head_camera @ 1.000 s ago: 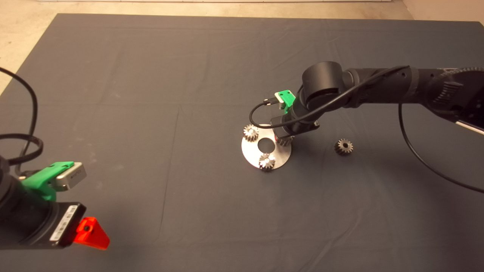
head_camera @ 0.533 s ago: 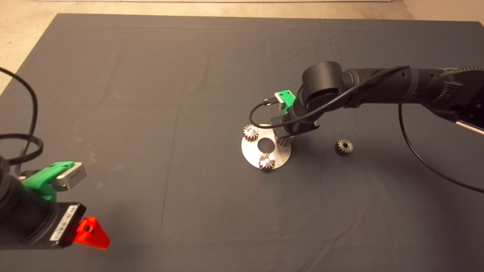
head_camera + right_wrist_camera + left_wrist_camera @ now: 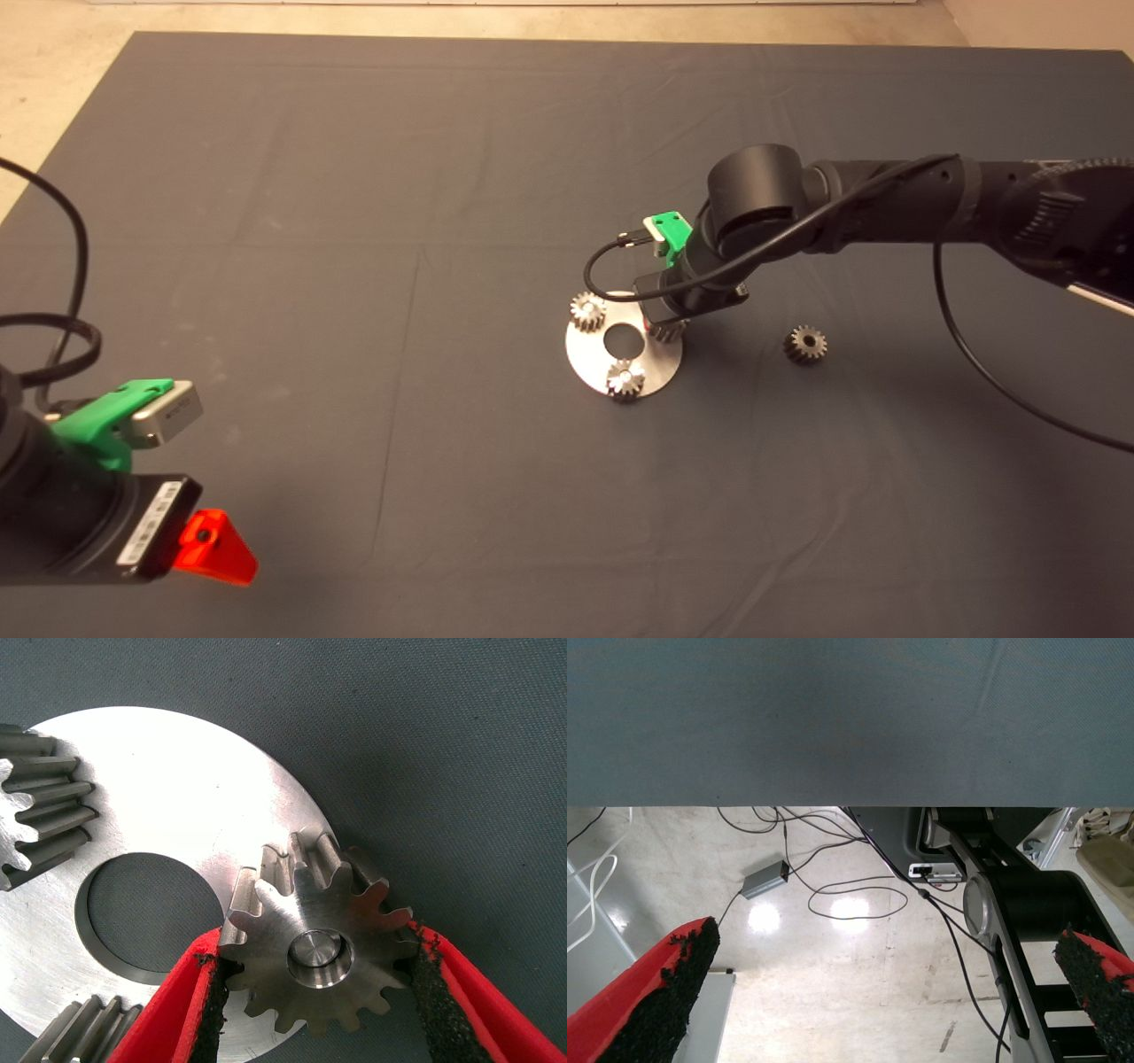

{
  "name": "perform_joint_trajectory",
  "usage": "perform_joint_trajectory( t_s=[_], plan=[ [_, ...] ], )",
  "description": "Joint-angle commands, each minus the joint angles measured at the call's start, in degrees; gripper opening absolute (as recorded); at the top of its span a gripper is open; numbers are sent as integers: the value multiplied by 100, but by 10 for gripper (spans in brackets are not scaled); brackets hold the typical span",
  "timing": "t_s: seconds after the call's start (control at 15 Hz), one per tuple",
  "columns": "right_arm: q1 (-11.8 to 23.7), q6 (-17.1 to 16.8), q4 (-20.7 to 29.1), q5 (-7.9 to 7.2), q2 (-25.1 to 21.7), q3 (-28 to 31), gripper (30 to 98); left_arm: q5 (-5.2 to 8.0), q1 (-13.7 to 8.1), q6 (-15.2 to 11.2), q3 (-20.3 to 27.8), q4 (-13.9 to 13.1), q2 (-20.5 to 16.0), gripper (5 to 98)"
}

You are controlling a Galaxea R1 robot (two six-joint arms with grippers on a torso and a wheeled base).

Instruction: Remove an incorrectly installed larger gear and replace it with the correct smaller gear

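The right gripper (image 3: 314,992) clasps the smaller gear (image 3: 314,943), seated on its pin at the plate's (image 3: 168,806) right edge; the larger gear (image 3: 805,344) lies on the mat, right of the plate.

The right arm (image 3: 895,208) reaches in from three o'clock and bends at the wrist so that the right gripper (image 3: 314,992) points straight down near the mat's middle; its red fingers (image 3: 182,1010) sit closed in on either side of a toothed part. The left gripper (image 3: 213,549) waits at eight o'clock, its fingers (image 3: 656,1001) spread wide apart.
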Motion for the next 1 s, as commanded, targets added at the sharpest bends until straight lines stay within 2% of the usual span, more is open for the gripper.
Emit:
perform_joint_trajectory(
  t_s=[0.0, 0.93],
  plan=[
    [84, 5, -268, -674, -34, 47, 490, 761, -79, 16, 71, 34, -39, 982],
    [124, 40, -268, -691, -8, 111, 485, 761, -79, 25, 54, 34, -83, 982]
  ],
)
